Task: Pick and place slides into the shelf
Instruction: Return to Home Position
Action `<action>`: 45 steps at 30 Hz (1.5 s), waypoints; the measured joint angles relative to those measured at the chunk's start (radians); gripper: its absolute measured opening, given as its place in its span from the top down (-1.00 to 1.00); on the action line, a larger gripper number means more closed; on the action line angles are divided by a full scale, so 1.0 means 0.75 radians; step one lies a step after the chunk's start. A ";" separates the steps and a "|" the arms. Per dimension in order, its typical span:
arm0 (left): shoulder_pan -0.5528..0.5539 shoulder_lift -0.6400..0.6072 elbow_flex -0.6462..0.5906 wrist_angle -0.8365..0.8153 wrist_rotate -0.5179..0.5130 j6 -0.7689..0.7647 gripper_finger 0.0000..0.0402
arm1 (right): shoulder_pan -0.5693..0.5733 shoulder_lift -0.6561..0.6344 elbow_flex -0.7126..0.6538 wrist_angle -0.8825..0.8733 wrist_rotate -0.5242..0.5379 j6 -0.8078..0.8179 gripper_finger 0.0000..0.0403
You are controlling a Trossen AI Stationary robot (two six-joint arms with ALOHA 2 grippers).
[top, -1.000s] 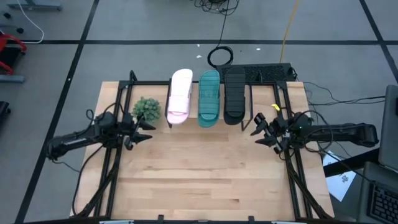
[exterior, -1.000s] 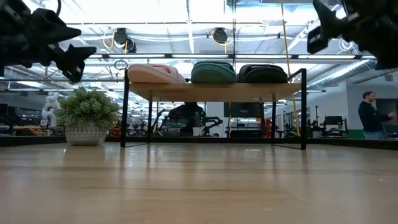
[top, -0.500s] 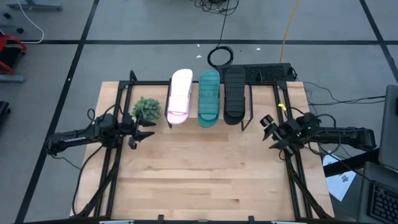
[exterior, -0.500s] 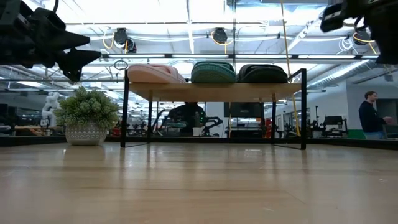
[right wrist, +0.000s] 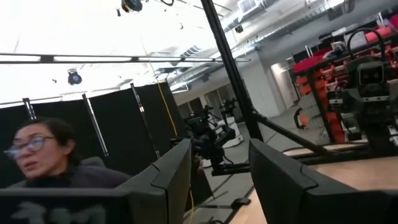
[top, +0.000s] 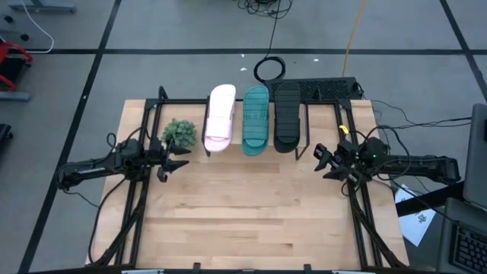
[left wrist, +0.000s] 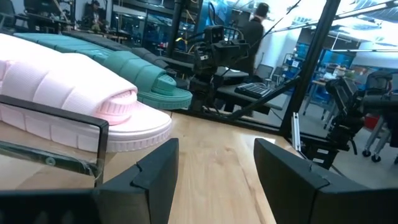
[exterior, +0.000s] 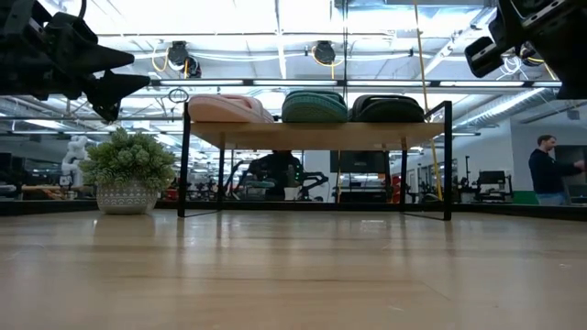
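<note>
- Slides: pale pink slide (top: pixel 220 118), teal slide (top: pixel 256 119) and black slide (top: pixel 287 116) lie side by side on top of the shelf (exterior: pixel 312 135), at the far edge of the table (top: pixel 251 221). No slide lies on the table itself.
- My left gripper (top: pixel 176 160): held above the table's left side, just beside the potted plant (top: pixel 179 133). Fingers are spread with nothing between them.
- My right gripper (top: pixel 321 161): held above the table's right side, near the shelf's right end. Fingers are spread and empty.
- Step in hand, as I judge it: placing is complete, and the return to rest position is due.
- Next move calls for: folding both arms back without brushing the shelf or the plant.
</note>
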 joint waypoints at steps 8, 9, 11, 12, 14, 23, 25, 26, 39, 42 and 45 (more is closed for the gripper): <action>0.000 0.000 0.000 0.000 0.000 0.000 -0.04 | 0.001 -0.020 -0.001 -0.009 0.000 -0.014 0.24; 0.000 0.000 0.000 0.000 0.001 0.000 -0.04 | 0.003 -0.036 -0.001 -0.017 0.000 -0.014 0.24; 0.000 0.000 0.001 0.000 0.001 0.000 -0.04 | 0.007 -0.093 -0.001 -0.049 0.000 -0.014 0.24; 0.000 0.000 0.001 0.001 0.001 0.000 -0.04 | 0.008 -0.126 -0.001 -0.067 0.000 -0.014 0.24; 0.000 0.000 0.001 0.001 0.001 0.001 -0.04 | 0.007 -0.191 -0.001 -0.084 0.000 -0.014 0.24; 0.000 0.000 0.001 0.001 0.000 0.002 -0.04 | 0.007 -0.360 -0.002 -0.088 0.000 -0.014 0.24; 0.000 0.000 0.001 0.001 0.000 0.002 -0.04 | 0.008 -0.388 -0.002 -0.089 -0.001 -0.014 0.24; 0.000 0.000 0.001 0.001 0.000 0.002 -0.04 | 0.009 -0.400 -0.002 -0.088 -0.001 -0.014 0.24; 0.000 0.000 0.001 0.001 0.000 0.002 -0.04 | 0.061 -0.514 -0.002 -0.368 -0.255 -0.193 0.24; 0.000 0.000 0.001 0.001 0.000 0.002 -0.04 | 0.061 -0.514 -0.002 -0.727 -0.146 -0.291 0.24; 0.000 0.000 0.001 0.002 0.000 0.002 -0.04 | 0.075 -0.514 -0.002 -1.043 0.152 -0.432 0.24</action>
